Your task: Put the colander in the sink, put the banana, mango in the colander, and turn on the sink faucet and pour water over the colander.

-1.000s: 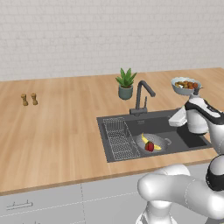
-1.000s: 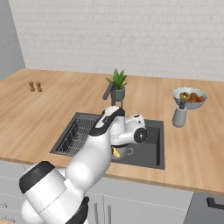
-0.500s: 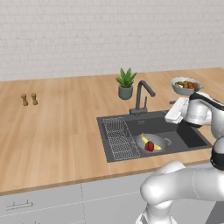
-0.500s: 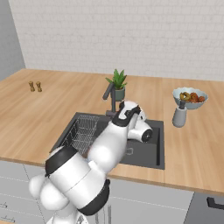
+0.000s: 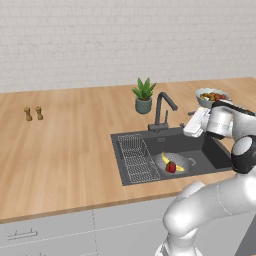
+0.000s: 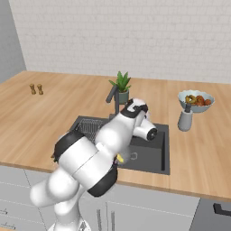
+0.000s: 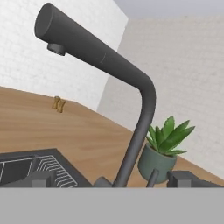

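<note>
In the left base view, the two small brown shakers (image 5: pixel 33 114) stand on the wooden counter (image 5: pixel 70 150) far to the left of the gripper (image 5: pixel 192 123). Nearer it, the dark sink (image 5: pixel 170 155) holds a wire rack (image 5: pixel 137 158) in its left part and, to the right of the rack, the colander (image 5: pixel 175 162) resting on the basin floor. Inside the colander lie the banana (image 5: pixel 167 160) and the reddish mango (image 5: pixel 171 167), touching each other; both sit below and a little left of the gripper. Behind the sink the faucet (image 5: pixel 162 111) rises just left of the gripper, its arched spout pointing out over the basin, and a potted plant (image 5: pixel 143 96) stands behind it. The gripper hangs above the right half of the sink with its jaws spread wide and nothing held between them; it touches nothing. In the hand view the faucet (image 7: pixel 131 105) stands close in front, its small lever (image 7: pixel 152 177) low between the dark fingertips (image 7: pixel 186 179), with the plant (image 7: pixel 164 151) just beyond. To the right of the gripper, a pale bowl (image 5: pixel 211 97) of orange-red fruit sits on the counter, and the right base view shows a small grey jug (image 6: pixel 185 119) just in front of that bowl.
</note>
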